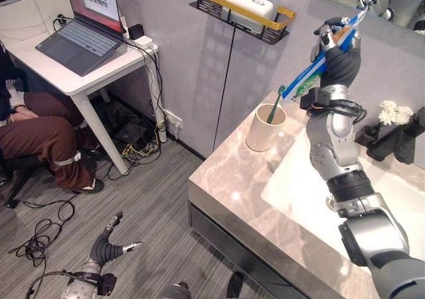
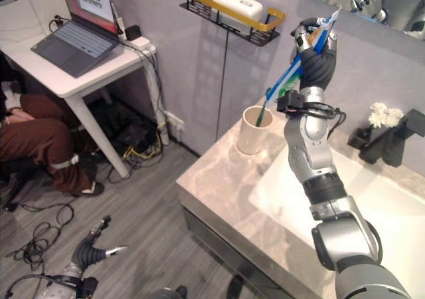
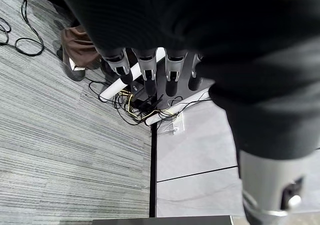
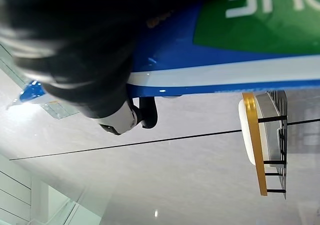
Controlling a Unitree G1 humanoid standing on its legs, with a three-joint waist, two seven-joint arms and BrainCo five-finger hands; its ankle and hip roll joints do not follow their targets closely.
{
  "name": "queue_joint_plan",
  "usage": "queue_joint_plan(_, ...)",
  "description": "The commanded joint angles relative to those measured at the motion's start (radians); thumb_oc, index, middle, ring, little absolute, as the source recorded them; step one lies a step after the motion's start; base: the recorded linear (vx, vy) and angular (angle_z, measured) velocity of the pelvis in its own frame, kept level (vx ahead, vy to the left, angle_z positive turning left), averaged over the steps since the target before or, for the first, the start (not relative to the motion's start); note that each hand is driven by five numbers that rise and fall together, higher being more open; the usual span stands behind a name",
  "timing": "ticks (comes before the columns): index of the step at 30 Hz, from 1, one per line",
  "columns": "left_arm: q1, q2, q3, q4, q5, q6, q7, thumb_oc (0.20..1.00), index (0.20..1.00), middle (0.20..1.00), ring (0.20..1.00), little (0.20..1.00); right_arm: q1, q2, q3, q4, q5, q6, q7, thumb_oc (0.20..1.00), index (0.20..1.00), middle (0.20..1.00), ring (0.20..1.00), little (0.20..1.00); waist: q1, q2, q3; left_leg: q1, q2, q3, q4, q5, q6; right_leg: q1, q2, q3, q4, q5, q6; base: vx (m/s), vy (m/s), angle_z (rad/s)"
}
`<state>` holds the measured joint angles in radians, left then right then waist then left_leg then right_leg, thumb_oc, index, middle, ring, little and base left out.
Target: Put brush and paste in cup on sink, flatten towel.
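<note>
We see the wire shelf (image 1: 242, 10) with its gold rim fixed to the wall just above the cup (image 1: 265, 127), which stands near the back corner of the marble counter (image 1: 226, 186), beside the basin (image 1: 299, 189). A green toothbrush (image 1: 274, 106) already leans inside it. Our right hand (image 1: 337, 41) curls round the toothpaste tube (image 1: 319, 66), raised above the cup. The faucet (image 1: 392, 139) stands behind the basin. Our left hand (image 1: 109, 246) hangs low over the floor, fingers relaxed.
</note>
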<state>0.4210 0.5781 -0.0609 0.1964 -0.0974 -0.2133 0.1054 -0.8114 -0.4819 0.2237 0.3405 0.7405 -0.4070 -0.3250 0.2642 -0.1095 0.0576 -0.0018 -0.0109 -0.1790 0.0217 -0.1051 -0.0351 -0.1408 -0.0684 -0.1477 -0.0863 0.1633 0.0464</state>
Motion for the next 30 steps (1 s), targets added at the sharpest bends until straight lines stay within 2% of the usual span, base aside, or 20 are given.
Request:
queue_joint_plan(1,-0.009,0.040,0.013,-0.024,0.032,-0.032,0.029,1.000,1.000,1.000,1.000,1.000,-0.137,-0.040,0.011,-0.002,0.003,-0.021,0.019,0.200,0.200,0.200,0.200,0.200,0.027,-0.028,-0.015,-0.025,-0.041,0.034,-0.003,0.039,0.034,0.083,-0.048,-0.001,-0.001,-0.032,0.076,0.00,0.000,0.00)
queue_joint_plan(10,-0.024,0.041,-0.007,-0.027,0.054,-0.027,0.046,1.000,1.000,1.000,1.000,1.000,-0.130,0.019,0.012,0.030,0.019,-0.016,0.021,0.200,0.200,0.200,0.200,0.200,0.023,-0.027,-0.020,-0.012,-0.037,0.044,-0.005,0.032,0.036,0.089,-0.044,0.010,-0.001,-0.036,0.074,0.00,0.001,-0.01)
queue_joint_plan(30,-0.039,0.063,-0.037,-0.026,0.089,-0.035,0.068,1.000,1.000,1.000,1.000,1.000,-0.132,0.070,0.001,0.110,0.021,-0.018,0.000,0.200,0.200,0.200,0.200,0.200,0.038,-0.032,-0.022,0.005,-0.031,0.058,-0.026,0.036,0.039,0.086,-0.041,0.020,-0.001,-0.029,0.079,0.00,-0.002,-0.02)
